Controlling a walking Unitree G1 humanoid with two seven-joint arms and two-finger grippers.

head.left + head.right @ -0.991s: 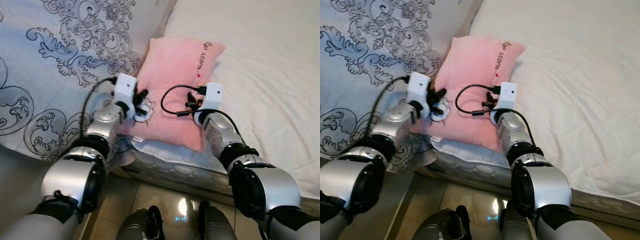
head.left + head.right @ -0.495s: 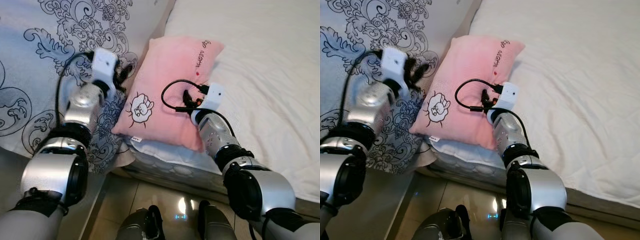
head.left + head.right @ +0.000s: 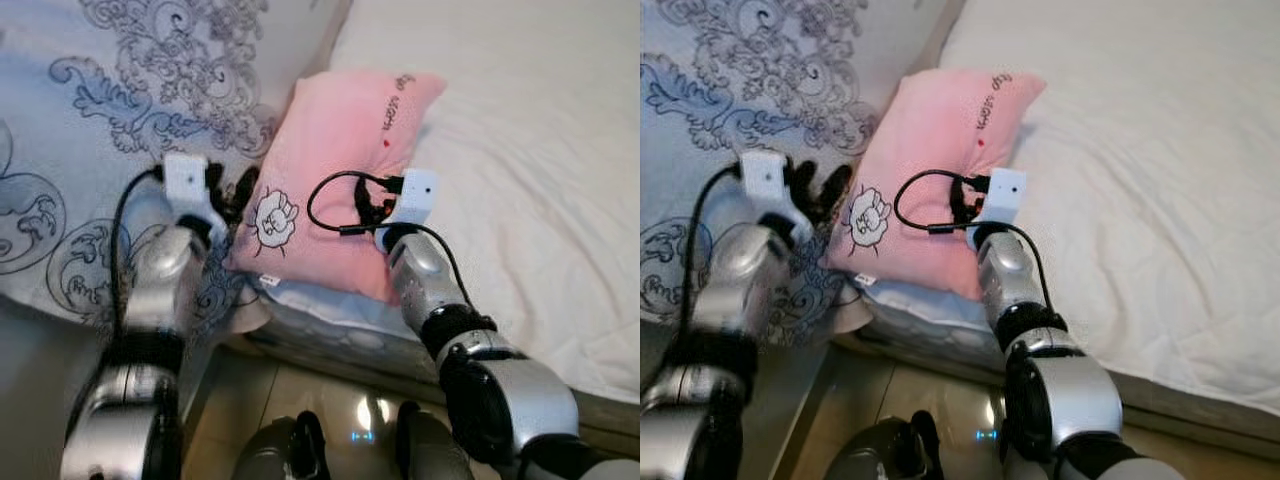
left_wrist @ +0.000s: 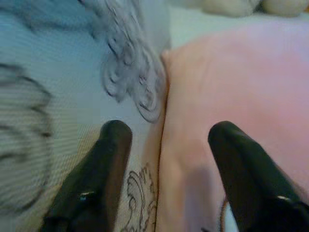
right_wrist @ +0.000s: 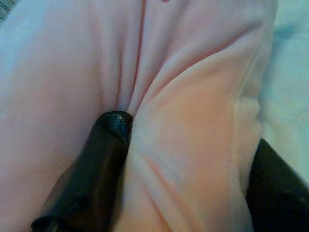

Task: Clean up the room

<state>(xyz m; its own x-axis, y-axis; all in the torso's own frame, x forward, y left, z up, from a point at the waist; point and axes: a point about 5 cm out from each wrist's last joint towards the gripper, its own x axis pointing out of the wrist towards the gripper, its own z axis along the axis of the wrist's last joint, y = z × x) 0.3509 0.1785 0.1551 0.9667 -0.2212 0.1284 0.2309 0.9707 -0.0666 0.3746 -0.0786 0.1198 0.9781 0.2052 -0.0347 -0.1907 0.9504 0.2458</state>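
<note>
The pink pillow [image 3: 340,170] is pinched by the right gripper [image 5: 183,154] for lifting; the left gripper [image 4: 166,145] is held open beside its left edge.

We record one pink pillow [image 3: 335,170] lying near the bed's edge, its long axis running away from us. Soft plush fabric; a small white cartoon animal with dark outlines is printed near its near left corner, and a line of dark script with a small red heart runs along its far right side. A small white tag shows at the near edge.
</note>
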